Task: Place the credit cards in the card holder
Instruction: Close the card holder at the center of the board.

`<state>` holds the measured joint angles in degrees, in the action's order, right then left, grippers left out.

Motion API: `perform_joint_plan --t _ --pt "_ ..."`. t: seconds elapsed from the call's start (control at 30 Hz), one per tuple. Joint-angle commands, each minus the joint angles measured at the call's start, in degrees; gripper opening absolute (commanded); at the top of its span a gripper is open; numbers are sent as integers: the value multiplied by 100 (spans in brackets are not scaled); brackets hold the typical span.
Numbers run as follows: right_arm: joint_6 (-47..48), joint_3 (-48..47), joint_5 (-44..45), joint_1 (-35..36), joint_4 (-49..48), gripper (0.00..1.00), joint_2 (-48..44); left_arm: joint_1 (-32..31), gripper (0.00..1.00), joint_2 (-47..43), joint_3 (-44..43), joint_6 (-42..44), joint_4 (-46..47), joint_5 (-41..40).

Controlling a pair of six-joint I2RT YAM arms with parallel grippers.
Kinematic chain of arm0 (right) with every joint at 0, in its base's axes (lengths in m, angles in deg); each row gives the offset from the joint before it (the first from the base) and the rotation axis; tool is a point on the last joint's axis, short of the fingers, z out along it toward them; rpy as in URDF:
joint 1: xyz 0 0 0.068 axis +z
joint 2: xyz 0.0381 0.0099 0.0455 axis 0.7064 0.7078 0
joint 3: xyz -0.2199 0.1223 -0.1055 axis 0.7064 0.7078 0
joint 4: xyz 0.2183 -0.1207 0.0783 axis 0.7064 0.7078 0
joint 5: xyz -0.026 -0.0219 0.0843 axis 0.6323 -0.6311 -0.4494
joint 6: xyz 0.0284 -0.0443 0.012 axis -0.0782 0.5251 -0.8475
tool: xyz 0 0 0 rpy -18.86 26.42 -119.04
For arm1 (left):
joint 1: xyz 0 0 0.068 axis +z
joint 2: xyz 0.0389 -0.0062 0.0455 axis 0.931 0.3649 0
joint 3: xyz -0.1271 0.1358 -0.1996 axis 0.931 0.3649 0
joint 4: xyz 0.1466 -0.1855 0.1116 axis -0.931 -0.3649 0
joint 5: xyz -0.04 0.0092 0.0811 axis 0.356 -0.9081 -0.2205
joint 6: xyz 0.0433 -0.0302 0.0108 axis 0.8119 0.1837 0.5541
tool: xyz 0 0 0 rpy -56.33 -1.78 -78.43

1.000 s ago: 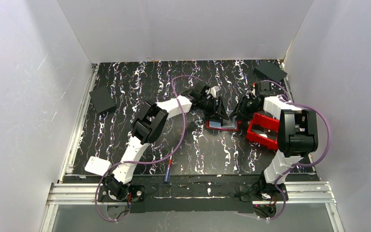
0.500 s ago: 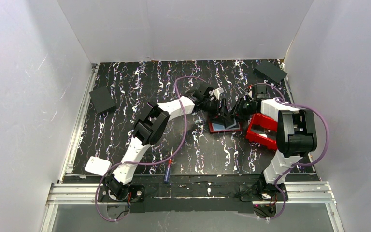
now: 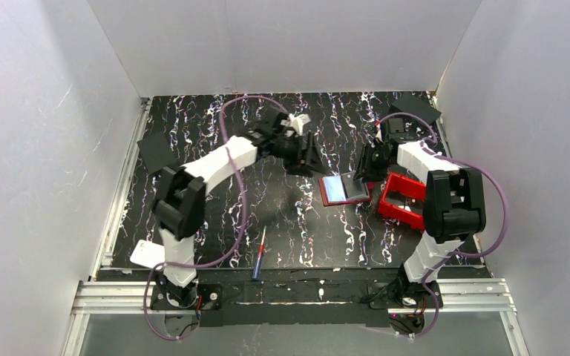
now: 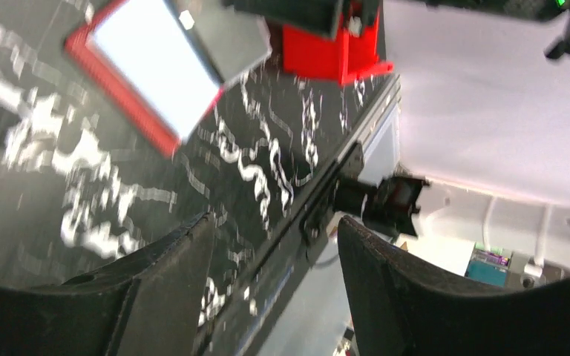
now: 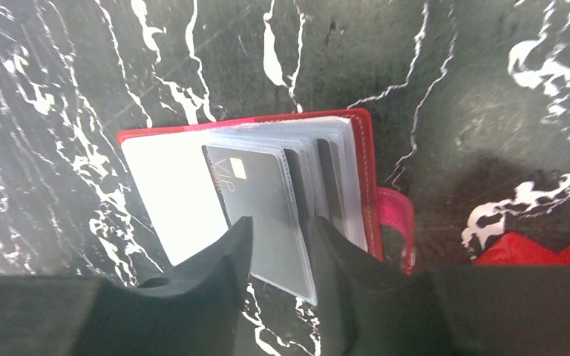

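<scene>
Left gripper (image 4: 274,230) spread, empty; right gripper (image 5: 280,226) parted over grey card (image 5: 256,185). Risk: unseated card slides toward 6 o'clock out of card holder (image 5: 163,185).

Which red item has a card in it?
The card holder, lying open left of the red bin: a grey card shows in its clear sleeve.

Table (image 3: 267,215), black with white marbling, carrying everything. Card holder (image 3: 345,190) lying open right of centre, red cover down. Red bin (image 3: 403,200) sitting just beside it, on right. Black flat square (image 3: 156,153) lying at left edge; second black square (image 3: 415,110) lying in far right corner. Small white block (image 3: 148,254) resting at near left corner. Thin red-and-blue tool (image 3: 259,256) lying near front edge, centre-left.
</scene>
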<state>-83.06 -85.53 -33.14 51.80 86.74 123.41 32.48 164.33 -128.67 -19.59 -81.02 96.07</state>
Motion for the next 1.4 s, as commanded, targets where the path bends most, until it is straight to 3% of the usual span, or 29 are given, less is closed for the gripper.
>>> perform_joint_plan --t 0.0,0.33,0.5,0.7,0.83,0.9,1.0,1.37 --pt "314 -261 929 527 331 36 135 280 60 -1342 1248 498 -438 218" --pt "-572 330 -77 1124 -737 22 47 596 58 -2275 3574 -639 1209 220" --pt "-1331 588 -1032 1241 -1764 15 -48 661 57 -2508 3875 -801 1404 84" --pt "-1884 524 -1421 1476 -2422 13 86 884 57 -2799 4109 -821 1364 -164" --pt "-1702 434 -1253 1542 -2215 23 209 1019 59 -2717 4074 -834 1400 -90" --pt "-1334 275 -864 1547 -1634 33 220 1043 59 -2602 4013 -856 1483 -35" --pt "-827 14 -381 1547 -969 37 280 1054 59 -2354 3870 -841 1532 -12" --pt "-277 -138 353 1552 -425 32 367 1098 55 -1387 3290 -847 1799 -7"
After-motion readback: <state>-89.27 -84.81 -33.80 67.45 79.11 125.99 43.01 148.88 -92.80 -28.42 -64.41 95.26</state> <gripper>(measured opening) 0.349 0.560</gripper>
